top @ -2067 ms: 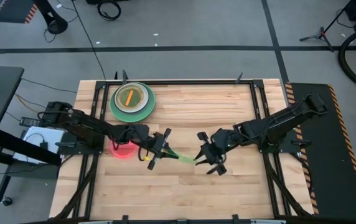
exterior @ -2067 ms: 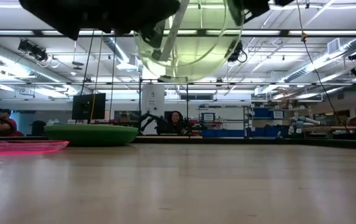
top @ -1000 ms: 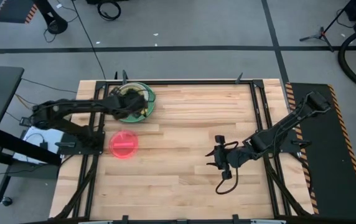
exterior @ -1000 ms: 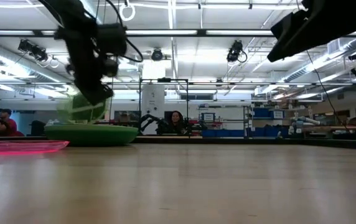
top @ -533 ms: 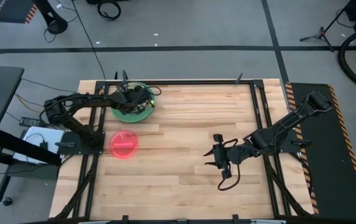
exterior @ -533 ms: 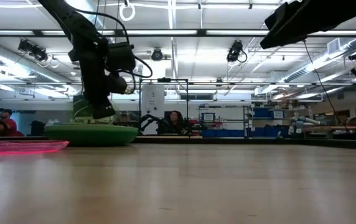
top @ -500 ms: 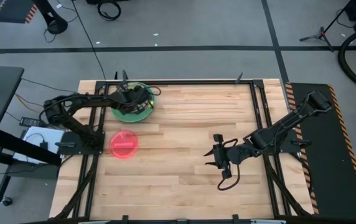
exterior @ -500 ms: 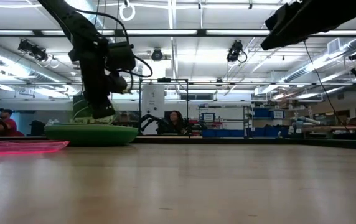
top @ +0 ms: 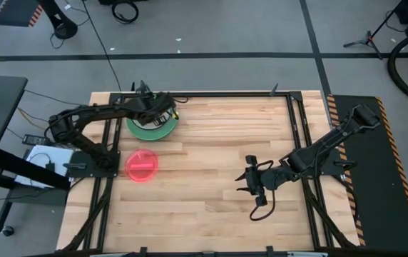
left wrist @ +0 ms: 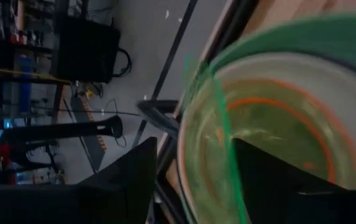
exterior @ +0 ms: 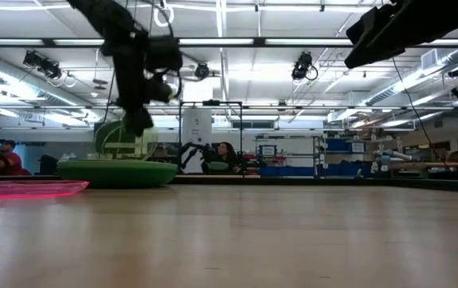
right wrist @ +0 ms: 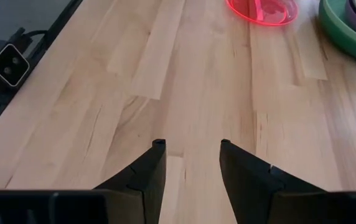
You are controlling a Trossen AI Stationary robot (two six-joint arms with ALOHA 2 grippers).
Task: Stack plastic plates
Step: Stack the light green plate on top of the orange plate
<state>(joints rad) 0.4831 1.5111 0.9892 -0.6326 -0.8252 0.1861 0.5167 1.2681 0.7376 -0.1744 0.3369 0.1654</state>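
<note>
One lime plate [exterior: 125, 142] sits on edge in my left gripper [top: 162, 108], jaws opening around its rim, tipped over the stack [top: 150, 128] at 11 o'clock so it can drop in. Red plate [top: 142, 165] waits nearby; right gripper [right wrist: 190, 155] idles mid-table, jaws apart.

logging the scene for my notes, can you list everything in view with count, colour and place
plate stack: one pile, green plate lowest, far left of table
lime plate: one, translucent, tilted on the stack, between the left fingers
red plate: one, translucent, alone on the wood near the left edge
table: one, light wood, black frame
people: at least two, seated, background
left gripper: over the stack, at the lime plate
right gripper: open, empty, low over bare wood on the right
</note>
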